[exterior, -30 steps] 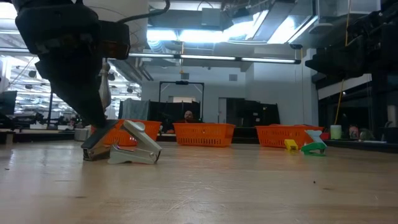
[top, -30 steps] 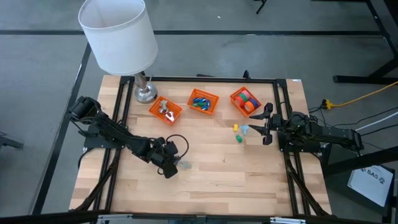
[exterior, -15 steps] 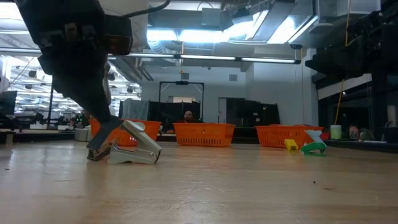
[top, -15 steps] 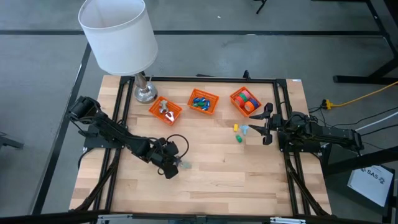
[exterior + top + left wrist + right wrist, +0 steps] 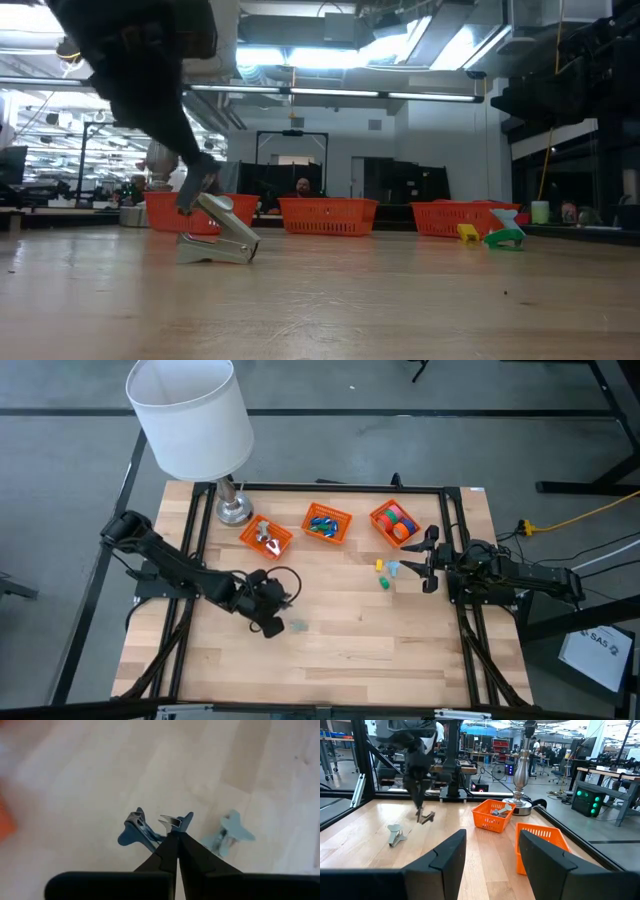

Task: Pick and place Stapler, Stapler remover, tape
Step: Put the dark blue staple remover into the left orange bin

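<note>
My left gripper [image 5: 270, 624] is shut on a blue stapler remover [image 5: 150, 827] above the table's middle left; it also shows in the right wrist view [image 5: 426, 817]. A second, paler stapler remover [image 5: 227, 832] [image 5: 297, 626] [image 5: 395, 836] [image 5: 218, 238] lies on the wood beside it. My right gripper [image 5: 430, 560] [image 5: 490, 851] hovers open at the right side, next to small yellow [image 5: 380, 566], green [image 5: 383, 583] and pale blue [image 5: 393, 569] pieces. Tape rolls [image 5: 396, 520] sit in the right orange basket. My left gripper pinches the blue stapler remover between its two shut fingers [image 5: 167, 847], at the middle [image 5: 172, 824] between its two wings, slanting down from above. The remover is lifted clear of the table and hangs at the fingertips [image 5: 421, 811].
Three orange baskets stand in a row along the far side: the left one [image 5: 266, 538] holds silvery items, the middle one [image 5: 327, 523] blue pieces, the right one [image 5: 381, 510] tape. A white-shaded lamp [image 5: 190, 415] stands at the far left corner. Bare wood lies toward the near edge.
My left gripper has risen from the table surface and drawn back a little toward the far left, lifting the blue stapler remover clear. The paler stapler remover has stayed where it lay. My right arm has kept still.
</note>
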